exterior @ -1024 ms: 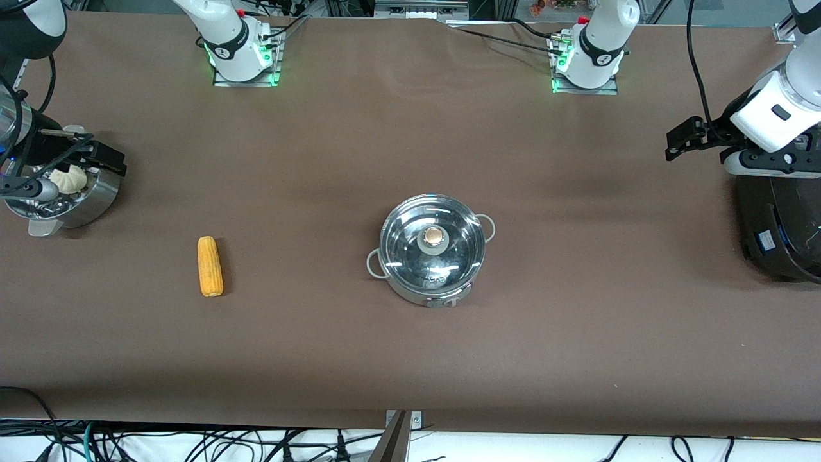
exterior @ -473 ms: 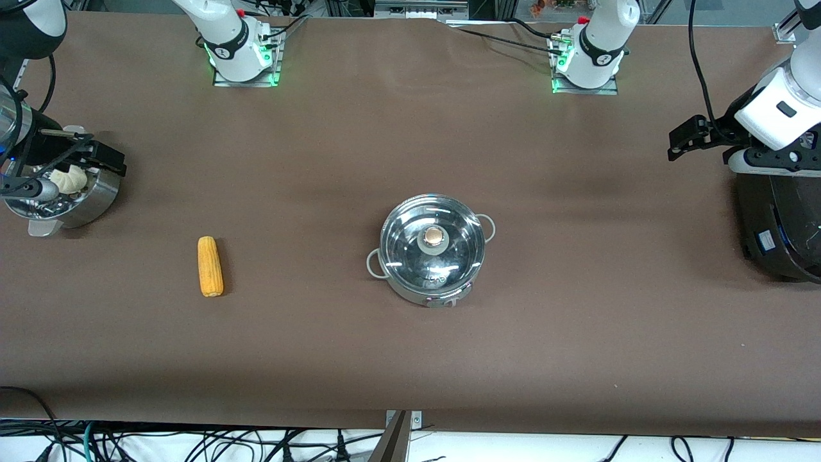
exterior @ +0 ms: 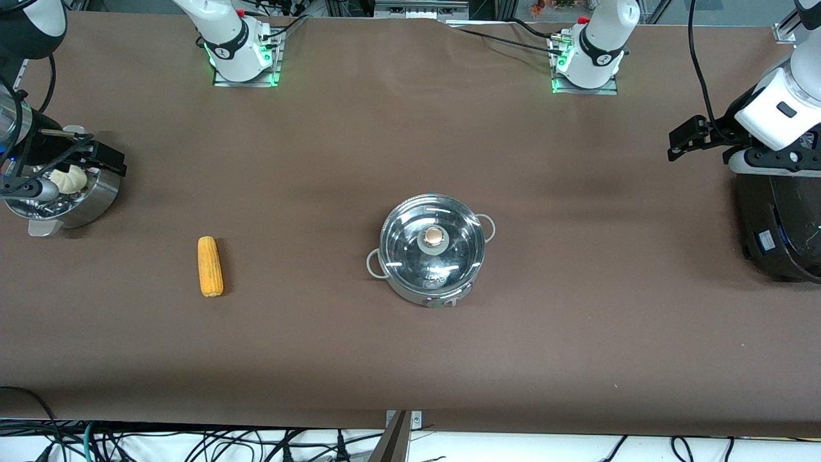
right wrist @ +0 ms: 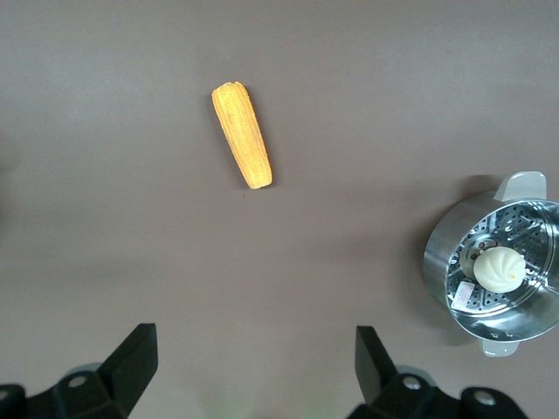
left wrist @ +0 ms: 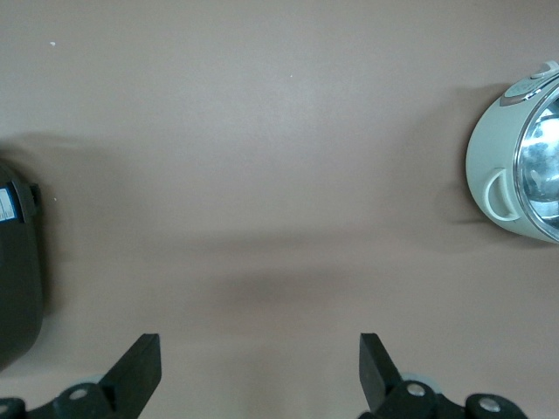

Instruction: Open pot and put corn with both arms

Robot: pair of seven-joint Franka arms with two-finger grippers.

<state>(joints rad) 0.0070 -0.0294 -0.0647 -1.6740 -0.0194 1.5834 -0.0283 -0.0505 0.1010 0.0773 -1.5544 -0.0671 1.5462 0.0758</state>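
shiny round stainless-steel pot [exterior: 431, 256] with clear glass lid [exterior: 432, 247] in place, copper-coloured knob [exterior: 434, 236] on top, mid-bench on the brown bench [exterior: 410, 359]. bare yellow-orange corn cob [exterior: 210, 265] flat on the bench, well apart from the pot, toward the right arm's end. perforated steel steamer pot [exterior: 77, 192] holding a round white bun [exterior: 68, 179] at that same end. black rice cooker [exterior: 779, 224] at the left arm's end. left gripper [left wrist: 260, 371] up over the bench beside the rice cooker, jaws spread, empty. right gripper [right wrist: 255, 367] up over the bench near the steamer pot, jaws spread, empty.
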